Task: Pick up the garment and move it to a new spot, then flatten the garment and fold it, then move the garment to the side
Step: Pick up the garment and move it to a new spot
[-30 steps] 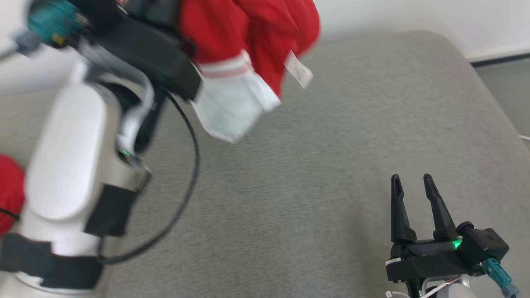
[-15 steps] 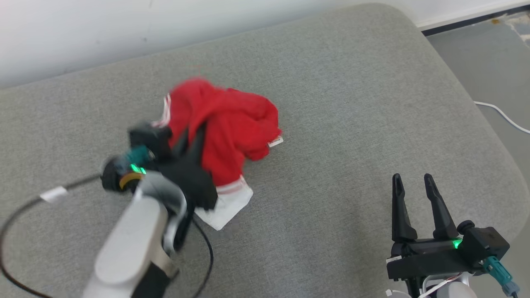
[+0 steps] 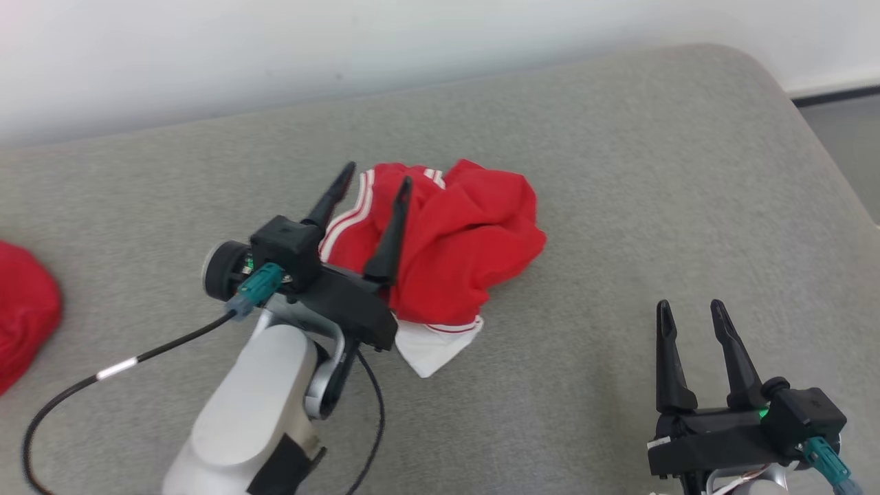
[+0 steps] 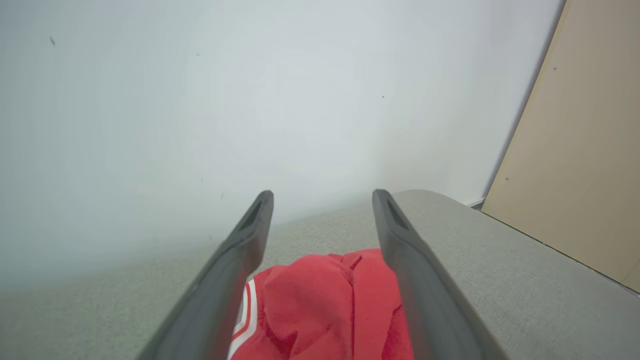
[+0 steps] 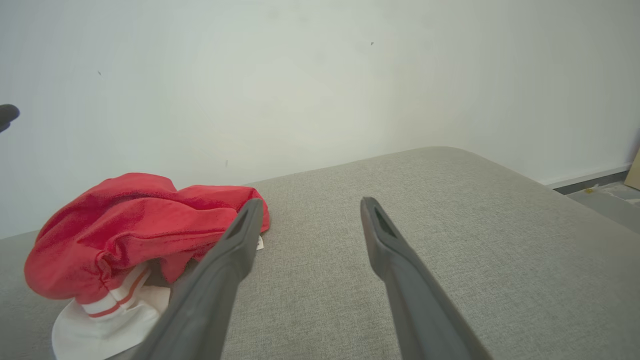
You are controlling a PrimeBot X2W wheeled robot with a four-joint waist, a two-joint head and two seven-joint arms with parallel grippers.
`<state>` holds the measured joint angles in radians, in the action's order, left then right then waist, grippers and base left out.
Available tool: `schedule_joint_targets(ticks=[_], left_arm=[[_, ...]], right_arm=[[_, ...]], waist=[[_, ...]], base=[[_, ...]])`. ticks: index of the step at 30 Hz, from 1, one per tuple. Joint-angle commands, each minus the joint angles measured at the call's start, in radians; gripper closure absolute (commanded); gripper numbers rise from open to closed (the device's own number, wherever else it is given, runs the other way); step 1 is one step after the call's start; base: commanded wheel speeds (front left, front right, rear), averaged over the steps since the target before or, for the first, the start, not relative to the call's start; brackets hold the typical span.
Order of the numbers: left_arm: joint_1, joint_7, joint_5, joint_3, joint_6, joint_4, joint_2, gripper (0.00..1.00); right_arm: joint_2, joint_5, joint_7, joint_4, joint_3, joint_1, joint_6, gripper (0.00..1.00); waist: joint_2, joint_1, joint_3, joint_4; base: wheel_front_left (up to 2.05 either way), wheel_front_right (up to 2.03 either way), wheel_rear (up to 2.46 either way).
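Crumpled red garment point(image 3: 467, 254) lay near the rear edge of the grey cushion point(image 3: 619, 172).
The left end effector point(image 3: 378, 173) hovered over it, fingers spread, gripping nothing; the right end effector point(image 3: 689, 304) was spread and empty near the front right corner.

Bare grey cushion point(image 3: 619, 206) lies wide between the crumpled garment point(image 3: 460, 240) and the right pincer point(image 3: 689, 303), well apart. The left pincer point(image 3: 378, 172), spread, stands over its left side; the wall point(image 3: 275, 55) closes behind, another red cloth point(image 3: 20, 309) far left
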<state>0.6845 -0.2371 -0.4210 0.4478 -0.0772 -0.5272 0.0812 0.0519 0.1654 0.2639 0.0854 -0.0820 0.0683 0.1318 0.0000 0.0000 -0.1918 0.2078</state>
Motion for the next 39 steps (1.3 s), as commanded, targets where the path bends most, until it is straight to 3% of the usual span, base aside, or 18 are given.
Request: schedule_joint_targets(ticks=[1,10,19,32,39], left_arm=[[-0.014,-0.012,0.015,-0.008,0.007,0.021,0.019,0.0],[-0.148,-0.028,0.039,-0.082,0.051,0.183,0.125,0.0],[-0.387,-0.029,0.047,-0.187,0.105,0.336,0.227,0.0],[-0.635,-0.029,0.068,-0.256,0.141,0.445,0.226,0.0],[-0.7,-0.029,0.077,-0.274,0.136,0.452,0.2,0.0]], right_arm=[[-0.003,-0.012,0.001,-0.004,-0.003,-0.015,-0.002,0.0],[-0.003,-0.037,0.001,-0.018,-0.014,-0.055,-0.002,0.0],[-0.003,-0.037,0.001,-0.018,-0.007,-0.086,-0.002,0.0],[-0.003,-0.04,0.001,-0.014,-0.01,-0.122,-0.002,0.0],[-0.003,-0.029,0.001,0.001,-0.01,-0.13,-0.002,0.0]], waist=[[0.0,0.0,0.064,-0.077],[0.0,0.0,0.13,-0.187],[0.0,0.0,0.171,-0.231],[0.0,0.0,0.201,-0.238],[0.0,0.0,0.213,-0.223]], base=[[0.0,0.0,0.0],[0.0,0.0,0.0],[0.0,0.0,0.0],[0.0,0.0,0.0],[0.0,0.0,0.0]])
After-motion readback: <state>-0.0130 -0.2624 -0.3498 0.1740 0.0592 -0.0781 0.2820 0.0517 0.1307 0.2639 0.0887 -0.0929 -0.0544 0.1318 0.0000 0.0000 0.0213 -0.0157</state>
